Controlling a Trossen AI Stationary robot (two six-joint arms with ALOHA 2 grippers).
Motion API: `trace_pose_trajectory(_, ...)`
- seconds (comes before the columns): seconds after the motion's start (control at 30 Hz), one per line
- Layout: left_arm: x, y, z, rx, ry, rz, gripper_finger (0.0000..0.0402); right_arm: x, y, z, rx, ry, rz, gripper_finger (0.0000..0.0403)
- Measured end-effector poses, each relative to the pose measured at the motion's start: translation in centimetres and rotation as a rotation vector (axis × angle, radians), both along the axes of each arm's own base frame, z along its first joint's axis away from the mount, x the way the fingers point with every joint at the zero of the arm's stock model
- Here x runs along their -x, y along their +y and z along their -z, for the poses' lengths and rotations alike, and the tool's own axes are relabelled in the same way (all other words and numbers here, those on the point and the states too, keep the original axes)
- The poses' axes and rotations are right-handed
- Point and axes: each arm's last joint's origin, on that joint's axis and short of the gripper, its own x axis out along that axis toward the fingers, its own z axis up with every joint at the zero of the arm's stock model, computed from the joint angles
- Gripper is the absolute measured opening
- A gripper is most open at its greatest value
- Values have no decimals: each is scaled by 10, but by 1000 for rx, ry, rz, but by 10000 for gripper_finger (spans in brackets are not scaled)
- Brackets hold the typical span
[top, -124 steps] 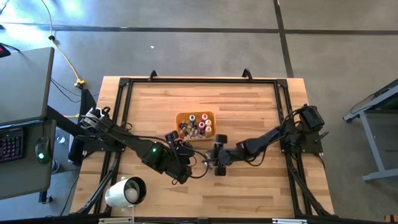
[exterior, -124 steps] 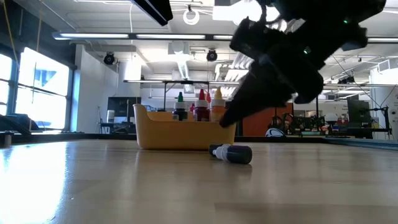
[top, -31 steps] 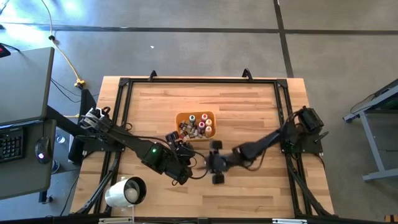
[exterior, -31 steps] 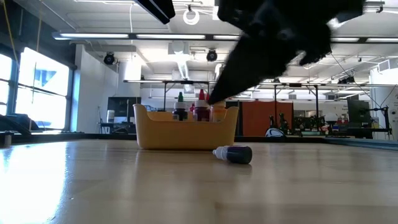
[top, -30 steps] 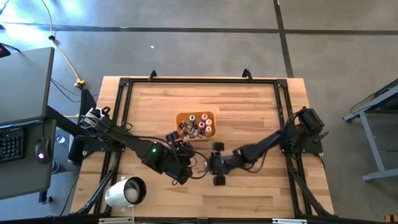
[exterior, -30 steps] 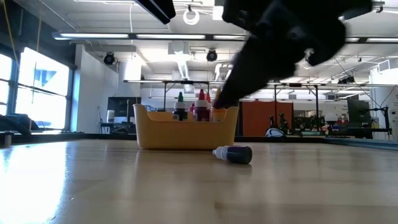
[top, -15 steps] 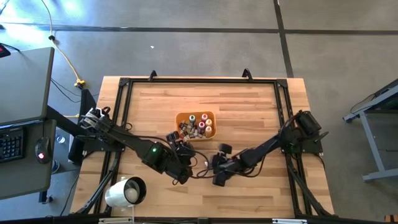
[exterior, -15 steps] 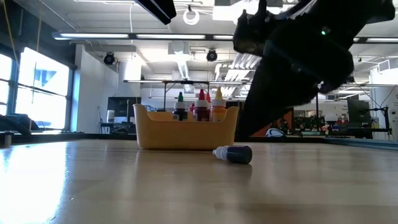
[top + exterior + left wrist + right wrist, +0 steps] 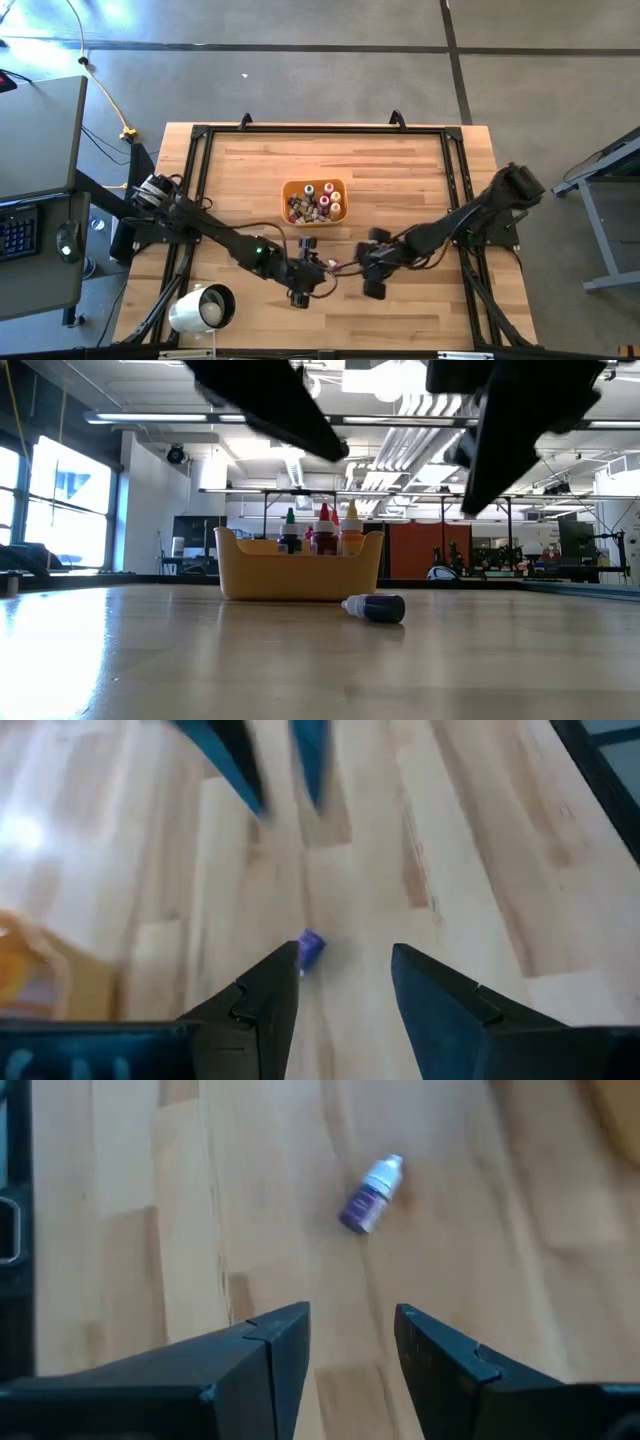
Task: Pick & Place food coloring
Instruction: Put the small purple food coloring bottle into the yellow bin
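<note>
A small purple food coloring bottle [image 9: 371, 1195] with a pale cap lies on its side on the wooden table, just in front of the orange tray [image 9: 300, 575]. It shows in the low view too, as the bottle [image 9: 375, 607]. Several more bottles [image 9: 314, 201] stand inside the tray. My left gripper [image 9: 345, 955] hovers open near the table's middle, pointing slantwise down at the lying bottle, which is a little beyond its fingertips. My right gripper [image 9: 352, 1315] is open as well, above the table to the right of the bottle and apart from it.
A white lamp [image 9: 200, 308] lies at the near left corner. Black frame rails [image 9: 320, 130] run along the table's far edge and sides. Bare wood stretches between the tray and the near edge.
My right gripper has drawn back toward the table's right edge, risen a little and rolled. My left gripper has sunk toward the table, shifted a little toward the right and tipped about. The lying bottle has kept its place.
</note>
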Motion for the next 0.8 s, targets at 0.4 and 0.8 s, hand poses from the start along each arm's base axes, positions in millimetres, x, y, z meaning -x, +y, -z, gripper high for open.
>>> trace_pose_trajectory(0.4,-25,38,50,59,-60,204,159,70,-37,-85,367,-249,324,142)
trace_pose_trajectory(0.8,-40,62,92,59,21,227,159,76,-30,-86,346,-262,308,142)
